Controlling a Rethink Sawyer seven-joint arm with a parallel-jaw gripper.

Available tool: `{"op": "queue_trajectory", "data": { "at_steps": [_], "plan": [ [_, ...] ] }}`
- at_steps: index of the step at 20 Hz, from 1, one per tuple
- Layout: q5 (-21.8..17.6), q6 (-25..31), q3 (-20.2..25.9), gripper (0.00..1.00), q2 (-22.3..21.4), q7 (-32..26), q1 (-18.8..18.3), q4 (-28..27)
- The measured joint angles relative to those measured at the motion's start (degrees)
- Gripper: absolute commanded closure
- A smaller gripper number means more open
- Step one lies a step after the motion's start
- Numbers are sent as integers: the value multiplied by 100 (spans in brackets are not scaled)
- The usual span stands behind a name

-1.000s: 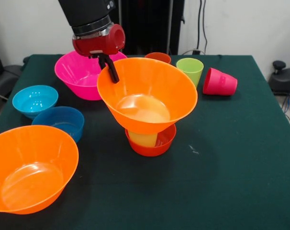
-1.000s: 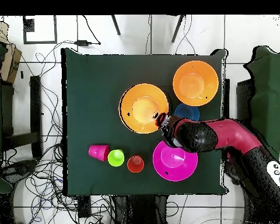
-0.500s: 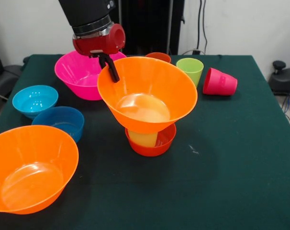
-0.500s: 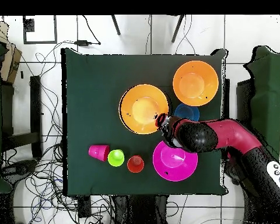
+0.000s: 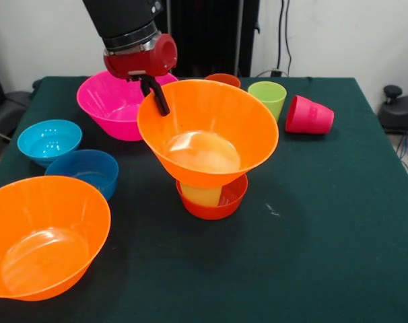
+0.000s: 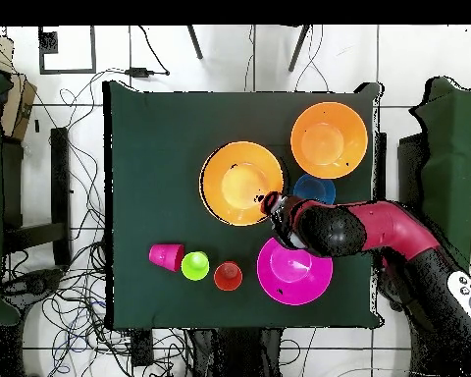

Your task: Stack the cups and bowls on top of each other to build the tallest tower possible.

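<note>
gripper (image 5: 155,95) at orange bowl (image 5: 207,138) rim — bowl atop yellow cup (image 5: 201,195)

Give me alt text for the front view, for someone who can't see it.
The gripper holds the rim of a large orange bowl that sits on a pale yellow cup inside a small red-orange bowl on a dark green table. Around the stack are more loose bowls and cups, including a red-pink cup on its side.
</note>
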Motion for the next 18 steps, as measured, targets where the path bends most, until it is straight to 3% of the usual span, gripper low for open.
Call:
{"op": "queue_trajectory", "data": {
  "at_steps": [18],
  "plan": [
    [5,-1,0,100,-1,0,0,151]
  ]
}}
